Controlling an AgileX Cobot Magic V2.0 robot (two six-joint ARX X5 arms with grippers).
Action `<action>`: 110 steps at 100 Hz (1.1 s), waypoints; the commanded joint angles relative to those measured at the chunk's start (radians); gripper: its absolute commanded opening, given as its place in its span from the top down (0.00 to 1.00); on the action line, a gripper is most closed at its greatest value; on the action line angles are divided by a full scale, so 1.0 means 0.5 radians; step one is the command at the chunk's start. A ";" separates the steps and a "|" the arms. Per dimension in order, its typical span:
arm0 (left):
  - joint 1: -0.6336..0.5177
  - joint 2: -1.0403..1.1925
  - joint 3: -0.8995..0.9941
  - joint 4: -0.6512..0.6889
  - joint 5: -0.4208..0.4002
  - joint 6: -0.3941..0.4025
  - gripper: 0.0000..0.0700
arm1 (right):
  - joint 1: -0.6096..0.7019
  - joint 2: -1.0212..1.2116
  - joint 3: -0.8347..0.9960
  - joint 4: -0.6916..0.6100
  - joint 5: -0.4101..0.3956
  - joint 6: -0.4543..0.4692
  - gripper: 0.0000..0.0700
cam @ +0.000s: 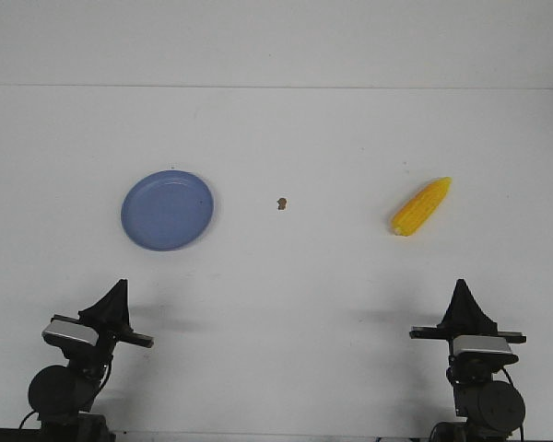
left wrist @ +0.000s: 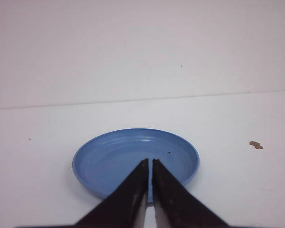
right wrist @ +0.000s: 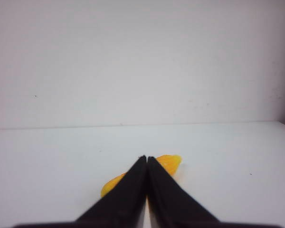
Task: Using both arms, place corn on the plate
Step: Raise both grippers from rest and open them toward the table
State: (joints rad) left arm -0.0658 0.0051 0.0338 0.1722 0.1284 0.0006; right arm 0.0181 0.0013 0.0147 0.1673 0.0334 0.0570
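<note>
One bright yellow tapered corn (cam: pixel 421 207) lies right; one blue plate (cam: pixel 167 210) left; left gripper (left wrist: pixel 148 164) and right gripper (right wrist: pixel 146 160) closed, empty.

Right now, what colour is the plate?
The plate is plain blue, with no pattern. The left wrist view shows it best.

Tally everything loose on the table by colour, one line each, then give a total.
Blue: 1, the plate
Yellow: 1, the corn
Brown: 1, a small speck between them
Total: 3
</note>
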 commanded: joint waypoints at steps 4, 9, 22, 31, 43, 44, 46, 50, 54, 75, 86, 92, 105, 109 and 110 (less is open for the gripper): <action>-0.004 -0.004 -0.040 0.020 -0.002 -0.041 0.98 | 0.001 0.000 -0.005 0.025 0.000 0.018 1.00; -0.004 -0.004 -0.040 0.020 -0.002 -0.041 0.98 | 0.001 0.000 -0.005 0.025 0.000 0.018 1.00; -0.004 -0.004 -0.040 0.021 -0.002 -0.040 0.98 | 0.001 0.000 -0.005 0.025 0.000 0.018 1.00; -0.004 -0.004 -0.040 0.021 -0.002 -0.040 0.98 | 0.001 0.000 -0.005 0.025 0.000 0.018 1.00; -0.004 -0.004 -0.040 0.021 -0.002 -0.040 0.98 | 0.001 0.000 -0.005 0.025 0.000 0.018 1.00; -0.004 -0.004 -0.040 0.021 -0.002 -0.040 0.98 | 0.001 0.000 -0.005 0.025 0.000 0.018 1.00; -0.004 -0.004 -0.040 0.022 -0.002 -0.040 0.98 | 0.001 0.000 -0.005 0.025 0.000 0.018 1.00; -0.004 -0.004 -0.040 0.024 -0.002 -0.040 0.98 | 0.001 0.000 -0.005 0.025 0.000 0.018 1.00; -0.004 -0.004 -0.039 0.029 -0.002 -0.040 0.98 | 0.001 0.000 -0.005 0.025 0.000 0.018 1.00; -0.004 -0.004 0.027 0.024 -0.002 -0.040 0.98 | 0.001 0.000 -0.005 0.070 0.002 -0.007 1.00; -0.003 0.002 0.134 -0.054 -0.002 -0.041 0.98 | 0.001 0.000 -0.001 0.151 0.000 0.008 1.00; -0.003 0.016 0.217 -0.146 -0.004 -0.041 0.98 | 0.001 0.000 0.031 0.132 0.002 0.043 1.00; -0.001 0.137 0.475 -0.401 -0.082 -0.150 0.98 | 0.001 0.002 0.200 -0.111 0.002 0.072 1.00; 0.000 0.211 0.577 -0.478 -0.107 -0.204 0.98 | 0.001 0.008 0.276 -0.217 0.005 0.072 1.00; 0.000 0.230 0.600 -0.497 -0.108 -0.214 0.98 | 0.001 0.012 0.295 -0.241 0.007 0.072 1.00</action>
State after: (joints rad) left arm -0.0658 0.0769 0.2676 -0.0383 0.0906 -0.0463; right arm 0.0181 0.0021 0.1013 0.0883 0.0338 0.0769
